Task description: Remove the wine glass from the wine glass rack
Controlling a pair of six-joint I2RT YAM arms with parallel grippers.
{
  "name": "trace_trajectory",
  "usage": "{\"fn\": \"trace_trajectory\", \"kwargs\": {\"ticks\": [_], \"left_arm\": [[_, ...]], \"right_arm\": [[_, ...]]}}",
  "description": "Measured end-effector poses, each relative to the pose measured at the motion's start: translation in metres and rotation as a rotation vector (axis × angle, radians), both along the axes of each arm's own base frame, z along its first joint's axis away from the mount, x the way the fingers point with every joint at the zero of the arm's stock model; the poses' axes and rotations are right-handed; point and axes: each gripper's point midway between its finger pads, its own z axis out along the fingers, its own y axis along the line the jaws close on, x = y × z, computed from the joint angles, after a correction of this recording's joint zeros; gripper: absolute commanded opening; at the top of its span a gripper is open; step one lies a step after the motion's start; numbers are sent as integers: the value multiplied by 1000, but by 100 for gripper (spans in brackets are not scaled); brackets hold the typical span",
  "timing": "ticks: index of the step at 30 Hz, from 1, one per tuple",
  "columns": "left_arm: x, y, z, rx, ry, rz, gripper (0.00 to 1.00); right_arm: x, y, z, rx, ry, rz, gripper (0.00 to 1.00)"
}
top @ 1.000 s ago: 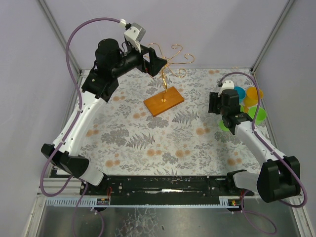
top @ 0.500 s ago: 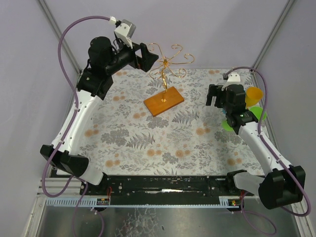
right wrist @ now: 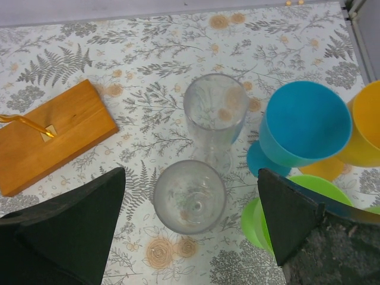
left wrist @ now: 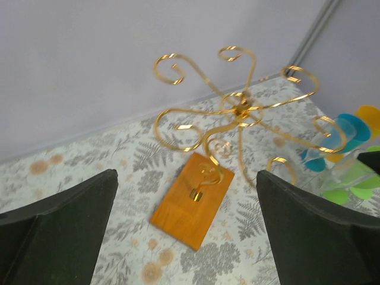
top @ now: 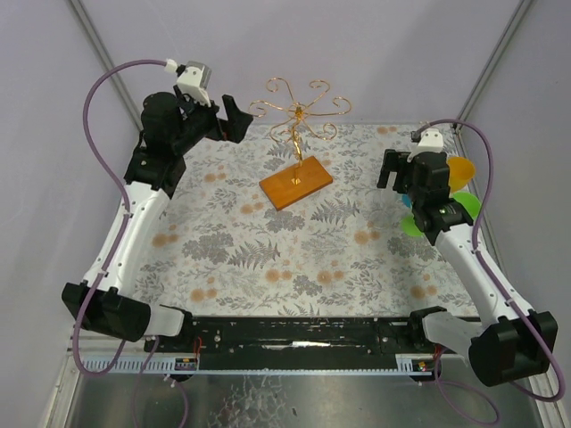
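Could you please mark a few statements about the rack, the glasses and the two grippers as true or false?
1. No glass hangs on the wine glass rack. True.
2. The left gripper is shut on the rack's stem. False: it is open and clear of the rack, off to one side.
3. Two clear glasses stand mouth up on the table below the right gripper. True.
4. The right gripper holds a glass. False: it is open and empty.
5. The rack's base is blue. False: it is orange.
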Motion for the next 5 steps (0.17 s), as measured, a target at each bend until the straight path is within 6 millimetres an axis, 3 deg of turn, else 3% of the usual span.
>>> {"fn": "trace_trajectory", "kwargs": {"ticks": [5], "left_arm": [[-6,24,-28,-10,47,65,100]], "right_arm": [[-7,-8,0,-16,0,-35,99]]}}
